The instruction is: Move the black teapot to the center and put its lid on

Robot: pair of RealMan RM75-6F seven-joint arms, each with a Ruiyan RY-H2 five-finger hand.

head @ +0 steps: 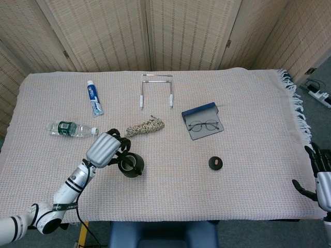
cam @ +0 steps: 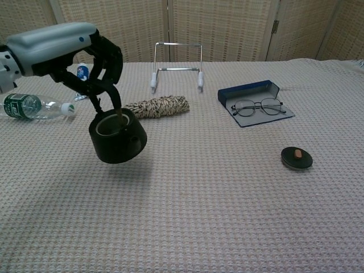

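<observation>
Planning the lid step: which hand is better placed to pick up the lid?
Right, probably. The right hand is open and idle at the table's right edge, on the lid's side. The left hand holds the teapot in the air, so it's busy.

Teapot [cam: 118, 137] hangs from left hand [cam: 85, 54] above table [head: 248, 181], before rope [cam: 154, 107]. Lid [cam: 296, 157] well right, before glasses case [cam: 254, 102]. Bottle [head: 71, 128] far left.

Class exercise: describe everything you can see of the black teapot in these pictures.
The black teapot is round, squat and matt dark, like cast iron. Its mouth is open, with no lid on. The left hand holds it by its thin arched handle, lifted above the cloth with a shadow beneath, in front of the rope coil.
</observation>
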